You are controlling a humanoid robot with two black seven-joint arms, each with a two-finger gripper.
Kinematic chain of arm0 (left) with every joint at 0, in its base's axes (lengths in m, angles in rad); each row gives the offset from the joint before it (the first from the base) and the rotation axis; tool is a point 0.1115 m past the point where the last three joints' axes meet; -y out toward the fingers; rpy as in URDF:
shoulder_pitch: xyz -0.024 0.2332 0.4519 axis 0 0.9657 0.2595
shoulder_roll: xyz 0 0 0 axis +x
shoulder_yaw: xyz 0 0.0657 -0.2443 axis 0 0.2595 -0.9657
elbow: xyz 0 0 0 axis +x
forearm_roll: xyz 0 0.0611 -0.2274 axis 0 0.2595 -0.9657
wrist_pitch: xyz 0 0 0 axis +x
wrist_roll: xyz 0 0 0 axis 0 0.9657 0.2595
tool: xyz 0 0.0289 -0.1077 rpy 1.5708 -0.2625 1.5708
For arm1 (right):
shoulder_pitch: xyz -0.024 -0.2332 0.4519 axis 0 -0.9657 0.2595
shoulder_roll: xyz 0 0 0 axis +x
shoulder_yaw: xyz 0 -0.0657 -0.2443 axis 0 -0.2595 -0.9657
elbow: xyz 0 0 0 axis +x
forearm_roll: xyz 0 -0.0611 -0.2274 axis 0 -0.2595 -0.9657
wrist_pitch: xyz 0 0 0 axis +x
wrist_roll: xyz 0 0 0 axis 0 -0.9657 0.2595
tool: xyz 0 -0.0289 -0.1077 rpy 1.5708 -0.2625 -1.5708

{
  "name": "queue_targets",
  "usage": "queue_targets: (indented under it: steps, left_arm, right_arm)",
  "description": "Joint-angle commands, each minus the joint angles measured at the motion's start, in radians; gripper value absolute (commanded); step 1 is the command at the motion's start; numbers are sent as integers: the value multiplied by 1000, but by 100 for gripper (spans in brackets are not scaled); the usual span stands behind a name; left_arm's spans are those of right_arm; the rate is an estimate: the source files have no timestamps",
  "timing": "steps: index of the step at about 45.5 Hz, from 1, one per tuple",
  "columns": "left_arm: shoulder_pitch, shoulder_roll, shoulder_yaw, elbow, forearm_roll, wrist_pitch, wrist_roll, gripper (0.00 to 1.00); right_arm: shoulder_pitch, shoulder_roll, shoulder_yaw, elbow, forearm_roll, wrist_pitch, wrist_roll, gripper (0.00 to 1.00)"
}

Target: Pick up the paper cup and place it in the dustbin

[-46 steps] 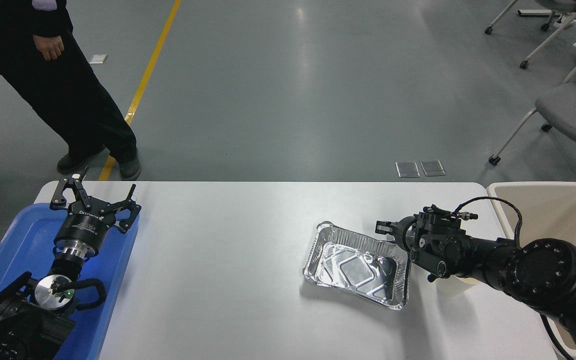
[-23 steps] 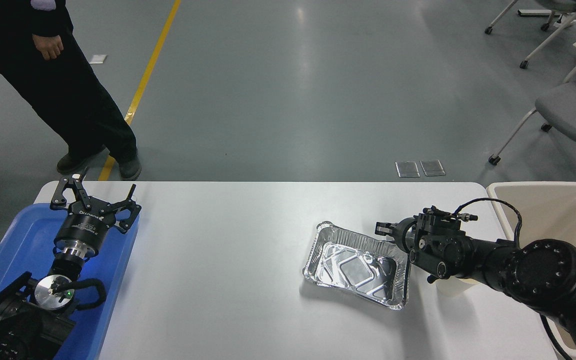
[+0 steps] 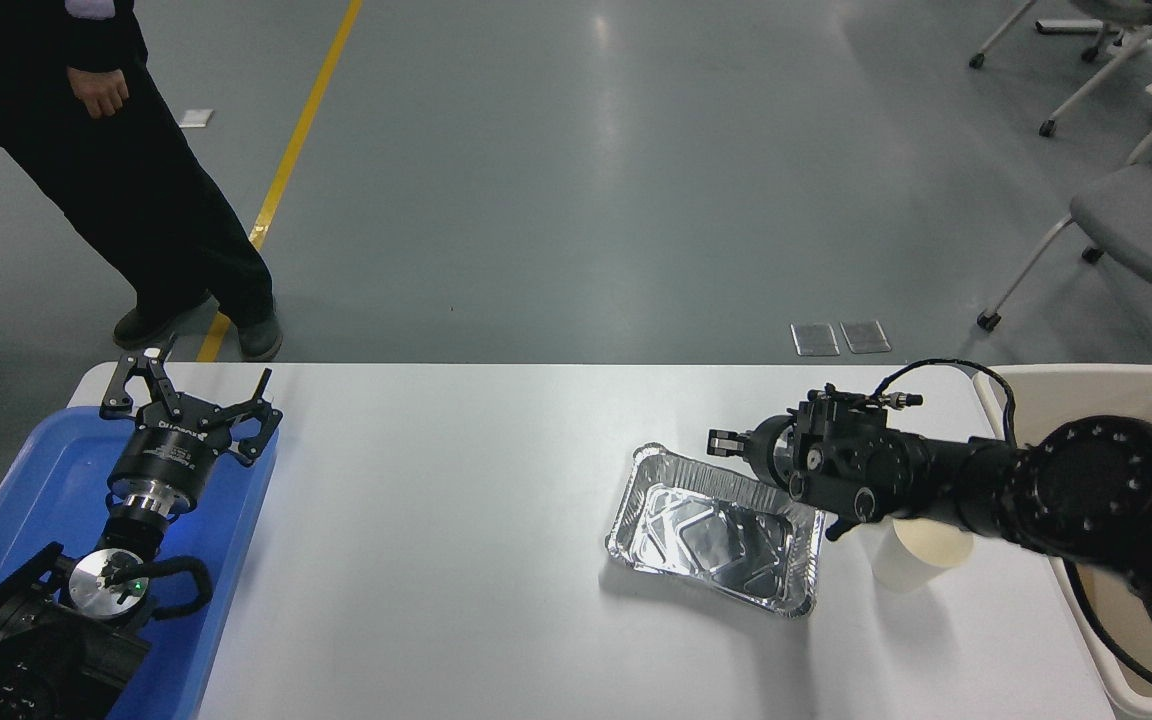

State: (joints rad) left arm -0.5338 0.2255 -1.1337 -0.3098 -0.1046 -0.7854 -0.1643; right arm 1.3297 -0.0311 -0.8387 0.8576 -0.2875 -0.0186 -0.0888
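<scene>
Your right gripper [image 3: 726,441] hovers over the foil tray [image 3: 716,530], finger state unclear; the paper cup [image 3: 911,560] remains ungrasped, so next reach back, then the dustbin [image 3: 1086,385]

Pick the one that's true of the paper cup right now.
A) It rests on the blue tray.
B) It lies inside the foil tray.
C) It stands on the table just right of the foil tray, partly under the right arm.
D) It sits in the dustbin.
C: the paper cup stands upright on the white table, just right of the foil tray, its top partly hidden by the right arm.
</scene>
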Motion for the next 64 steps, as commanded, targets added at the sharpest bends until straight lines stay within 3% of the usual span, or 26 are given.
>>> queue_targets:
  steps: [1,2,9,10,19,28,37,44,64]
  left_arm:
    - [0,0,0,0,0,0,0,99]
    - [0,0,0,0,0,0,2,99]
    - [0,0,0,0,0,0,0,99]
    - [0,0,0,0,0,0,2,99]
    - [2,0,0,0,0,0,0,99]
    - [2,0,0,0,0,0,0,99]
    - [3,0,-3,1,0,0,-1,99]
    - [3,0,-1,1,0,0,-1,99]
    - [3,0,-1,1,0,0,-1,99]
  right_arm:
    - [215,-113,-76,286,53,3,3,0]
    - [238,-130,-83,316,53,3,3,4]
    - [374,-179,-94,386,54,-1,4,97]
    - [388,-179,-94,388,54,3,4,100]
    - [561,-182,-181,500,76,158,3,100]
    - [759,-185,-186,551,88,485,3,100]
    - [884,-193,-201,552,243,796,-2,100]
    - [1002,-271,-230,569,280,804,-3,100]
    - [1105,-286,-361,655,277,804,-8,100]
